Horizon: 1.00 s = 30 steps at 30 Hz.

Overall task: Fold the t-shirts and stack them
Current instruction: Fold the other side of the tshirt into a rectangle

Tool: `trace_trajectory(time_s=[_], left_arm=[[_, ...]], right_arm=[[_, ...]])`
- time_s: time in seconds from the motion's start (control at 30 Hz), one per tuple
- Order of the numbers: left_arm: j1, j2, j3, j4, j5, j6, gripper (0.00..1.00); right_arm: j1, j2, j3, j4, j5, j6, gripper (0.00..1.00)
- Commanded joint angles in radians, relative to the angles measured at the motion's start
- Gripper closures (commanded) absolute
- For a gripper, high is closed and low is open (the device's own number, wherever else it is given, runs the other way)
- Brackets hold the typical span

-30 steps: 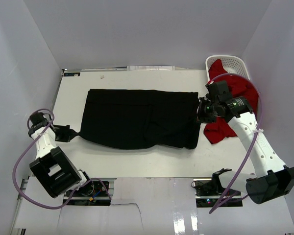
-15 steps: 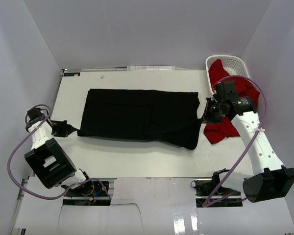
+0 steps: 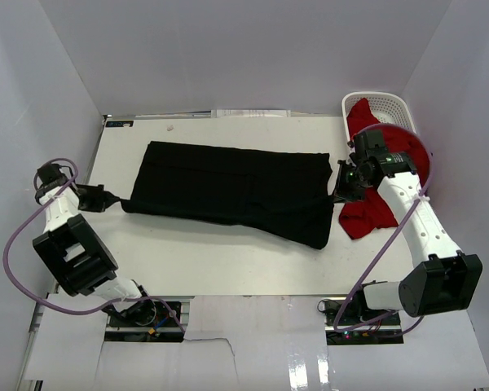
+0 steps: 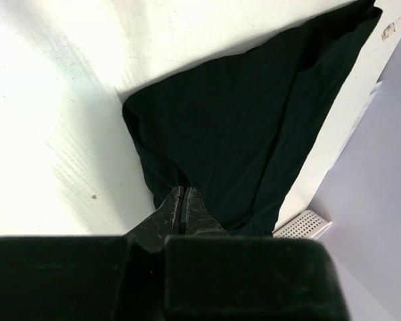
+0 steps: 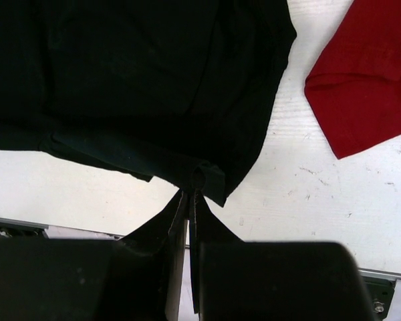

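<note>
The white table (image 3: 228, 261) carries a black t-shirt (image 3: 228, 191) spread as a long band across its middle. Near the right edge a red t-shirt (image 3: 371, 216) lies partly on the surface, its other end in a white lattice basket (image 3: 387, 104) at the far right corner. A small pale scrap (image 3: 170, 127), possibly tape, sits near the far edge.

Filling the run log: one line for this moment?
left gripper: pinching black shirt | right gripper: pinching black shirt | red shirt: hanging out of basket

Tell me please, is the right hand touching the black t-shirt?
Touching. The right wrist view shows the right hand shut on a pinched edge of the black t-shirt, with cloth between its fingertips.
</note>
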Motion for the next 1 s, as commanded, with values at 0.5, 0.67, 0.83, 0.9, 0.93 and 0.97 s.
trace_trajectory(time_s=[0.5,0.67,0.83,0.9,0.93,0.97], left_arm=[[-0.137,0.159,0.219,0.057,-0.054,-0.053,1.0],[-0.137,0.18,0.254,0.054,-0.053,-0.058,1.0],[-0.137,0.2,0.277,0.052,-0.042,-0.059,1.0],[-0.137,0.213,0.294,0.054,-0.048,-0.058,1.0],[-0.137,0.216,0.302,0.054,-0.051,-0.056,1.0],[-0.137,0.22,0.32,0.054,-0.054,-0.053,1.0]], right_arm=[[-0.023,0.121,0.147,0.064,0.007,-0.033,0.92],[-0.039,0.137,0.164,0.064,0.015,-0.044,0.92],[-0.049,0.157,0.182,0.064,0.013,-0.053,0.92],[-0.053,0.165,0.185,0.064,0.015,-0.055,0.92],[-0.055,0.167,0.19,0.067,0.015,-0.055,0.92],[-0.056,0.171,0.191,0.065,0.018,-0.056,0.92]])
